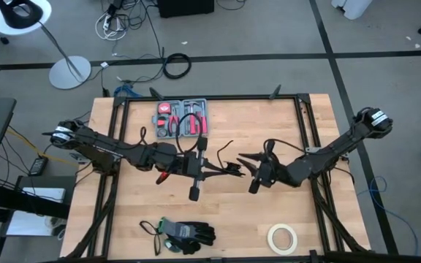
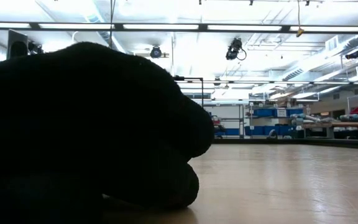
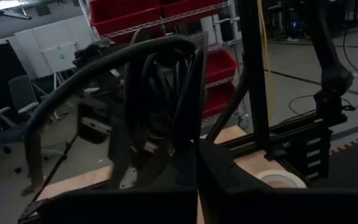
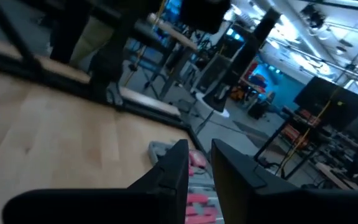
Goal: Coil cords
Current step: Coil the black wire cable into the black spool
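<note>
The cord (image 3: 160, 87) is a bundle of thin black loops standing up just beyond my left gripper (image 3: 197, 186), which is shut on it. One wide loop (image 3: 73, 81) arcs out to the side. In the high view the cord (image 1: 220, 155) hangs above the table's middle, at my left gripper (image 1: 229, 169). My right gripper (image 1: 243, 161) faces it from the table's right, a little apart. In its own view my right gripper (image 4: 201, 168) stands open with nothing between its fingers. My left gripper pinches several strands at the bundle's lower end (image 3: 182, 146) between its two shut fingers. It comes level from the table's left. The loops stand up past the fingertips, and the cord is lifted clear of the table.
A grey tool tray (image 1: 183, 118) with red-handled tools lies at the table's far side. Black gloves (image 1: 187, 234) lie at the near edge and fill the left half of the low view (image 2: 86, 130). A roll of white tape (image 1: 282, 237) lies near right. Black frame posts (image 1: 305, 124) border the table.
</note>
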You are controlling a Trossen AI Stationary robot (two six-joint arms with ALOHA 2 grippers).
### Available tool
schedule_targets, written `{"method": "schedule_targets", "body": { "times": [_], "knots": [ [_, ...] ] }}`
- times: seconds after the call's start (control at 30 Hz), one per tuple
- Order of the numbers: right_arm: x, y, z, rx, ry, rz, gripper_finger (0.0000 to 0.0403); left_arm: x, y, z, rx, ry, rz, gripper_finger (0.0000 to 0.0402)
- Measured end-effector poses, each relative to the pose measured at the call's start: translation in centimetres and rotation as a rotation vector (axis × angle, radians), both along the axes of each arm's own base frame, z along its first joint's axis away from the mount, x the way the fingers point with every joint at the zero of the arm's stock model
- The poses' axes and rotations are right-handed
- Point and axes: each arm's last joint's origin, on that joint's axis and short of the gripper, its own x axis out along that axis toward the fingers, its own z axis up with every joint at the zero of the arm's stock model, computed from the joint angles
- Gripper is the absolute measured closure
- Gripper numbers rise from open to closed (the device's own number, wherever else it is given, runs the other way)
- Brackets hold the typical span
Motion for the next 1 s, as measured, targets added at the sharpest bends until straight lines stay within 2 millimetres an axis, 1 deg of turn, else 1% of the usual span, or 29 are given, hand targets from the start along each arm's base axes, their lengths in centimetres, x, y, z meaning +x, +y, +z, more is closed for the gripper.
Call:
{"method": "schedule_targets", "body": {
  "times": [0.13,0.27,0.33,0.4,0.63,0.87,1.0],
  "knots": [
    [0.0,-0.4,1.0,-0.016,-0.061,-0.01,0.0332,0.0,-0.1,0.0,-0.014,-0.001,-0.003,0.0402],
    [0.0,-0.4,1.7,-0.101,-0.084,0.064,0.0336,0.0,0.0,0.0,-0.021,0.001,-0.002,0.0402],
    [0.3,-0.9,1.7,-0.137,-0.071,0.042,0.0336,0.0,0.0,0.0,-0.023,0.001,-0.003,0.0402],
    [0.6,-1.6,1.7,-0.132,-0.068,0.007,0.0332,0.0,-0.1,0.0,-0.025,0.0,-0.006,0.0402],
    [1.1,-2.7,1.8,-0.135,-0.081,0.021,0.03,0.0,-0.1,0.2,-0.046,-0.013,-0.007,0.0402],
    [1.2,-2.8,1.8,-0.143,-0.085,0.044,0.0264,0.0,-0.1,0.2,-0.048,-0.019,-0.008,0.0402],
    [1.4,-3.2,1.9,-0.146,-0.105,0.072,0.0256,0.0,-0.1,0.2,-0.048,-0.018,-0.008,0.0402]
  ]
}}
